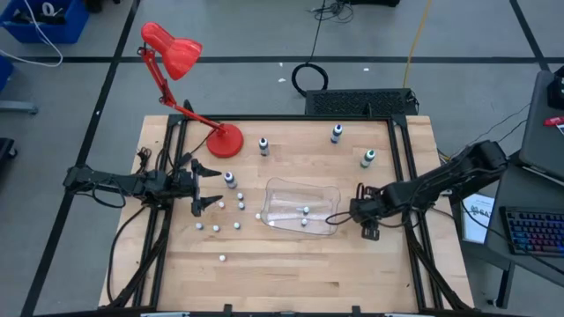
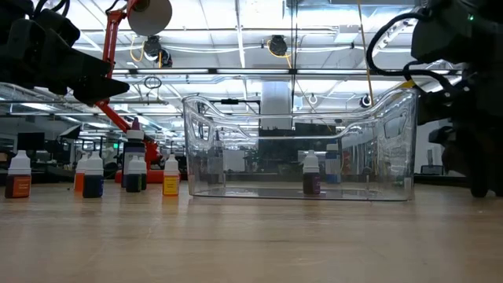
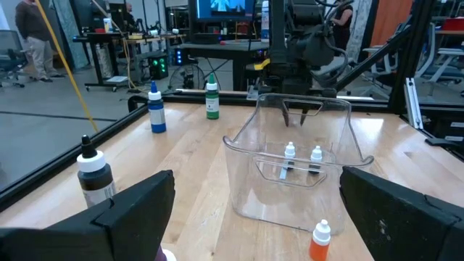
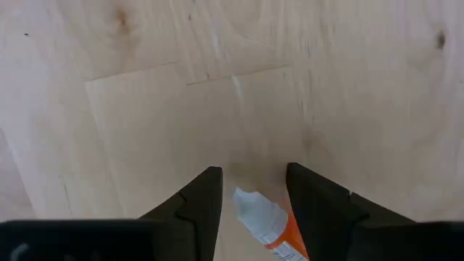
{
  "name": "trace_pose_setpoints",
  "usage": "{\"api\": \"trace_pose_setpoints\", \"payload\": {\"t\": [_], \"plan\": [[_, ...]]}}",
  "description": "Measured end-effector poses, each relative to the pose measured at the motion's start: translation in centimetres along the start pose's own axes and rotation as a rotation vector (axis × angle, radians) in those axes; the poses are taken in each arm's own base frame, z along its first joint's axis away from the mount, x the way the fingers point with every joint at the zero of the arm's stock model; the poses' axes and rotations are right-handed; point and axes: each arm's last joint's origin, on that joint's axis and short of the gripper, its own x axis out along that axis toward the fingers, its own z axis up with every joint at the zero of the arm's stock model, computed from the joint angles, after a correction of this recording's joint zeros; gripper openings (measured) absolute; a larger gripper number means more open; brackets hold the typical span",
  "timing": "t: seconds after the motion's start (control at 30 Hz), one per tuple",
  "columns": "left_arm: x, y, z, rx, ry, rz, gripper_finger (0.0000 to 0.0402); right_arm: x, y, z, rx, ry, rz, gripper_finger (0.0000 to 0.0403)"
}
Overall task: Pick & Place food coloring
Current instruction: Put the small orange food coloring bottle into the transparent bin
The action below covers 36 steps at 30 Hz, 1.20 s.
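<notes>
**A:** What do the food coloring bottles look like, and where are they?

**B:** Tiny, with pale white caps over coloured bodies. On the wooden table (image 1: 291, 264) a clear plastic tub (image 1: 300, 204) sits mid-board; two small bottles (image 3: 290, 156) stand inside it. A loose cluster of little bottles (image 1: 220, 224) stands on the bare wood between the tub and the left gripper (image 1: 204, 183), with one more nearer the front edge. In the low view that group (image 2: 93, 174) shows orange, dark blue, green and yellow bodies. Four taller bottles (image 1: 337, 133) stand on the far half, spread from near the red lamp (image 1: 181, 70) to the right.

**A:** Anything hard to make out?

**B:** From above the small bottles are only white dots (no colours readable). The right gripper (image 1: 363, 211) is dark against its own arm there, just beside the tub's right end.

**A:** And the fingers?

**B:** The left gripper's fingers are spread wide, holding nothing, facing the tub. In the right wrist view the right gripper (image 4: 254, 199) has an orange bottle (image 4: 267, 221) between its partly parted fingers, white cap pointing outward; whether the pads actually press it, I cannot tell.
</notes>
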Motion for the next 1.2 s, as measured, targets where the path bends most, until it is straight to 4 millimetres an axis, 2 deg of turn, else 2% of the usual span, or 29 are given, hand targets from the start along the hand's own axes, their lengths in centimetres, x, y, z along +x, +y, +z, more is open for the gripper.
{"api": "trace_pose_setpoints", "payload": {"t": [0.5,0.7,1.2], "plan": [[0.0,0.0,0.0,0.000,0.000,0.000,0.0388,-0.3,0.0,-0.2,-0.052,0.088,-0.013,0.0132],[0.0,0.0,0.0,0.000,0.000,0.000,0.0388,-0.9,-0.2,-0.2,-0.023,0.102,-0.101,0.0132],[0.0,0.0,0.0,0.000,-0.001,0.000,0.0388,-1.3,-0.7,-1.0,0.023,0.185,-0.181,0.0132]]}}
